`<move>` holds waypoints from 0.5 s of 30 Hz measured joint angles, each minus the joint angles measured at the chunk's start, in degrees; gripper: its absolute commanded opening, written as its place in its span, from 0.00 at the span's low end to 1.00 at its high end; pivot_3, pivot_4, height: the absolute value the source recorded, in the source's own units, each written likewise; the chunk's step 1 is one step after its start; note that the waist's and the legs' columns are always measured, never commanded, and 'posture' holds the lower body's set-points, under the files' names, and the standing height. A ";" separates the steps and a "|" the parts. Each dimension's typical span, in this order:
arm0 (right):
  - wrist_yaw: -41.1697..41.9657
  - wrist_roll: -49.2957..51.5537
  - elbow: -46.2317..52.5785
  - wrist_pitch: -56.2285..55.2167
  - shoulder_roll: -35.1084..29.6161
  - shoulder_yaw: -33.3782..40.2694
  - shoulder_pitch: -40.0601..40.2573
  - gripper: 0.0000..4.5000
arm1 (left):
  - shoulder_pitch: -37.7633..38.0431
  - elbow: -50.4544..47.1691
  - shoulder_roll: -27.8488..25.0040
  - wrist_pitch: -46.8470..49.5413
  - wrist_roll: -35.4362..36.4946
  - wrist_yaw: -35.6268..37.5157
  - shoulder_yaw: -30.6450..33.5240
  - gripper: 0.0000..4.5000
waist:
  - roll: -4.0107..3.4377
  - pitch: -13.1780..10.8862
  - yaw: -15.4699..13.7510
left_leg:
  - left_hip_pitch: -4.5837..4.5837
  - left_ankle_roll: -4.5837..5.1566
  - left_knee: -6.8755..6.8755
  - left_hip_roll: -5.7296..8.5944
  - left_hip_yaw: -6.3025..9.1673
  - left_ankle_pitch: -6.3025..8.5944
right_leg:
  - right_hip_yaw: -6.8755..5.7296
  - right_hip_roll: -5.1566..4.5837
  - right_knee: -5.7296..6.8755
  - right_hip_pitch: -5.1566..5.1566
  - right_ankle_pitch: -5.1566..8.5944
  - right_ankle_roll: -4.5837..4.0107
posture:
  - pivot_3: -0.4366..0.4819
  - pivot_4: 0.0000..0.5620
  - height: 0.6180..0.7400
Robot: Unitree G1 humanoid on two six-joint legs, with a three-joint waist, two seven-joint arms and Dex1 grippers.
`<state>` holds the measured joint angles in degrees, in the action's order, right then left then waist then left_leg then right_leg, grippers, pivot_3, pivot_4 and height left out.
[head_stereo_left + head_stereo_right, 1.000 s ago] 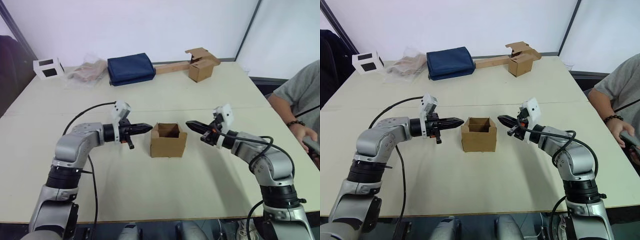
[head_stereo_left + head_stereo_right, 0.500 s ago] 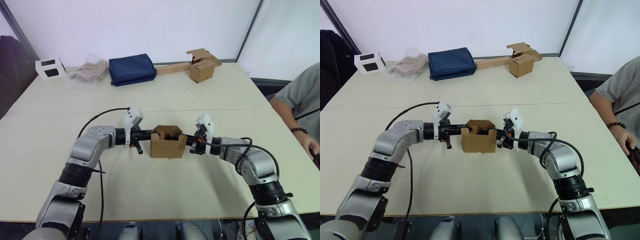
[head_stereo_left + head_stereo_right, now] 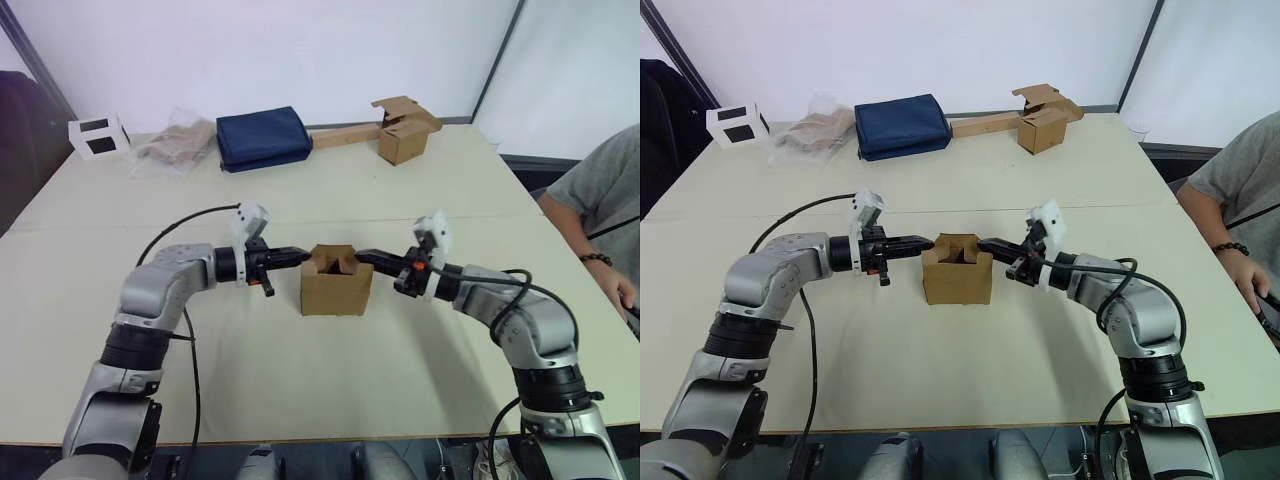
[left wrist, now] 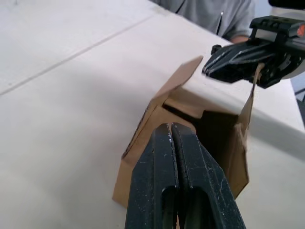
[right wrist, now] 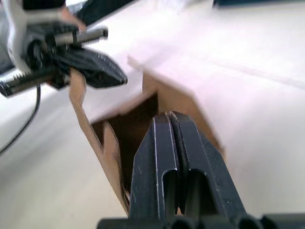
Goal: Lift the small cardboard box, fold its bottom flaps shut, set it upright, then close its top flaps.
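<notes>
Two top flaps (image 3: 958,246) seemingly half-folded inward

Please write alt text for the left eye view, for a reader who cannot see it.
Two robot grippers, left gripper and right gripper, both shut, meet the small cardboard box from either side at its open top rim. It stands on a pale table.

small cardboard box (image 3: 336,283) on table (image 3: 330,370), between grippers
</notes>
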<state>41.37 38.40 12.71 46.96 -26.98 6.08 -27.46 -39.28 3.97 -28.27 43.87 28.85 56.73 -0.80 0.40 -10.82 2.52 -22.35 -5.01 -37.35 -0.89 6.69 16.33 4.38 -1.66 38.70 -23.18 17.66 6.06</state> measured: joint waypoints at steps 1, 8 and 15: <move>-1.27 3.53 2.56 2.00 0.03 2.45 -0.31 0.00 | -1.10 1.21 -0.60 0.30 0.10 -0.13 0.67 0.01 | 0.00 0.00 0.00 | 0.00 0.00 -0.01 0.00 0.01 0.00 | -0.02 0.00 0.00 0.00 0.00 0.00 | 0.48 0.27 1.00; -4.07 14.68 13.46 7.93 -0.28 4.59 1.29 0.00 | -9.08 13.69 1.75 -2.89 -1.23 -2.73 2.31 0.01 | 0.01 0.00 -0.10 | 0.00 0.00 -0.01 0.01 0.02 0.00 | -0.06 -0.01 -0.05 0.06 0.00 0.00 | 0.48 0.27 1.00; -4.95 11.59 13.38 6.32 1.08 -4.22 3.80 0.00 | -12.77 26.84 6.51 -10.27 -5.32 1.61 -1.39 0.01 | 0.02 0.00 0.21 | -0.02 0.00 0.01 0.01 0.02 0.00 | -0.04 0.04 -0.02 -0.03 0.00 0.00 | 0.48 0.27 1.00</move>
<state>36.42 49.99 26.10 53.28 -25.90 1.86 -23.67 -52.05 30.81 -21.77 33.60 23.53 58.35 -2.19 0.41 -10.82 2.73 -22.37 -5.02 -37.34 -0.88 6.70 16.33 4.33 -1.62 38.68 -23.22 17.66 6.06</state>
